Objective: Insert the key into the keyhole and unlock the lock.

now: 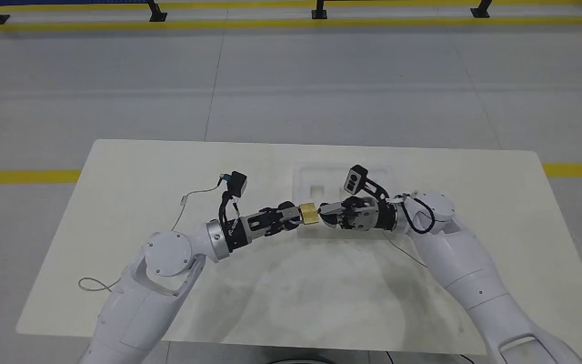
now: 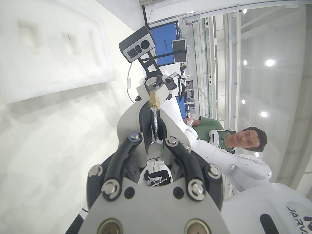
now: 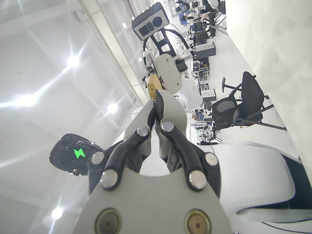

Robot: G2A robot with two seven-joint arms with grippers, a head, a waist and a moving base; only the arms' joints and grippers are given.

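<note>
Holding the lock in the air above the middle of the table, rather than leaving it flat, gives both arms free access to it. The left gripper comes in from one side and the right gripper from the other, so they meet tip to tip with the brass body between them. In the left wrist view the left jaws are closed on the silver shackle. That leaves the brass body sticking out past the fingertips, with its far end, where I judge the keyhole to be, turned toward the other arm. The right jaws are pressed flat together just short of that brass end. What they pinch is too thin and too hidden between the pads to make out, but from the task and the pose I take it to be the key, held in line with the lock's long axis so it can go straight in. Whether its tip is already in the keyhole cannot be told. Gripping by the shackle should also brace the body against the twist a turning key would put on it. The white foam tray lies on the table just behind the meeting point, its shaped recesses probably the resting places for these parts.
</note>
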